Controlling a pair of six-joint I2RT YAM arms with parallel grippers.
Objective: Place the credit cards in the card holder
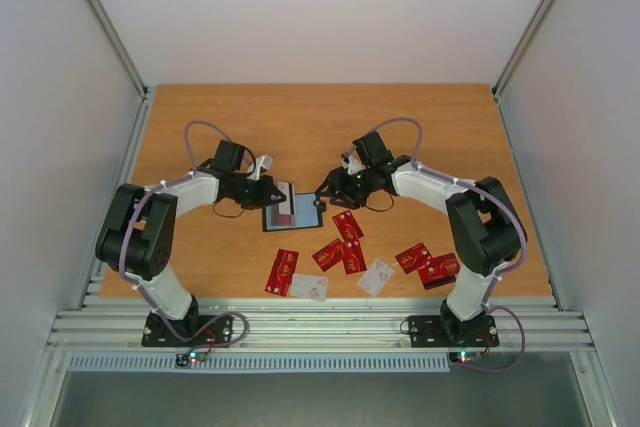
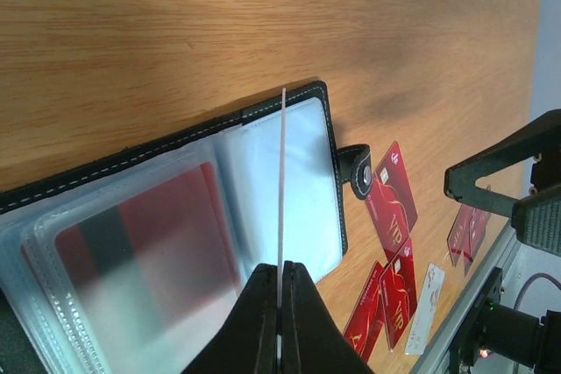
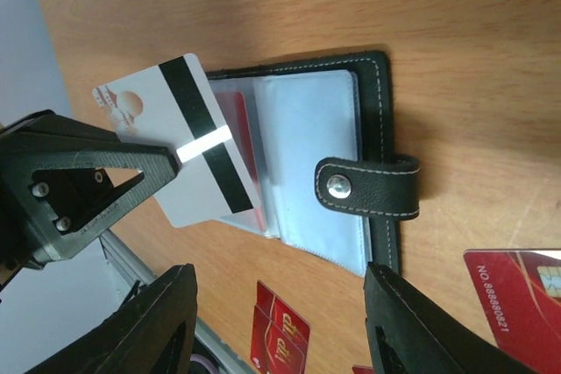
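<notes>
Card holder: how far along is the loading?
Done: the card holder lies open with at least one red card in a sleeve.
In hand: the left gripper is shut on a white card over the open holder. The right gripper is open and empty.
Left: eight or so loose cards on the table, so most of the job.

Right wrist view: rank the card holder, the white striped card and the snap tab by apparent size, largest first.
1. card holder
2. white striped card, close behind; raised nearer the camera, so this order is unsure
3. snap tab, smallest
</notes>
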